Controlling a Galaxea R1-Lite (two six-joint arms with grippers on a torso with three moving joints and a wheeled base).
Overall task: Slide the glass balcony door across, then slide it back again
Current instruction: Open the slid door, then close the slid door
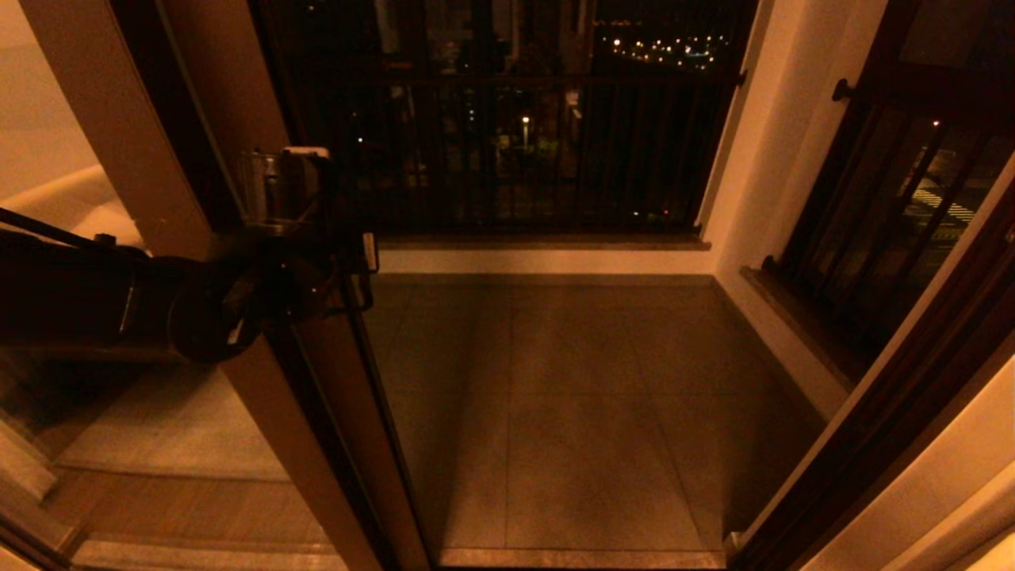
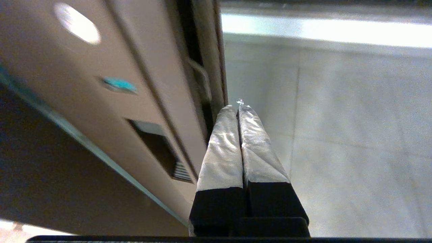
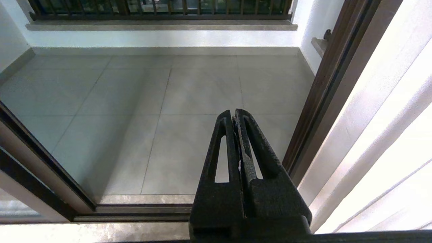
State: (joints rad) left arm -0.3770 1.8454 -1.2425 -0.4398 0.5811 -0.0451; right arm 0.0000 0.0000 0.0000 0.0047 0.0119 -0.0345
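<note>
The glass balcony door (image 1: 317, 412) stands at the left, and its dark brown stile slants down through the head view. In the left wrist view the stile (image 2: 141, 101) shows a slim recessed handle (image 2: 158, 148). My left gripper (image 2: 237, 106) is shut with nothing between its taped fingers. It lies right beside the door's leading edge, and I cannot tell whether it touches. The head view shows my left gripper (image 1: 358, 266) at about mid-height of the stile. My right gripper (image 3: 234, 114) is shut and empty, and it hangs over the threshold inside the doorway.
The doorway opens onto the tiled balcony floor (image 1: 571, 396), with a dark railing (image 1: 507, 143) at the back. The brown door jamb (image 1: 912, 396) and a pale curtain (image 3: 388, 118) bound the right side. The floor track (image 3: 135, 212) runs across the threshold.
</note>
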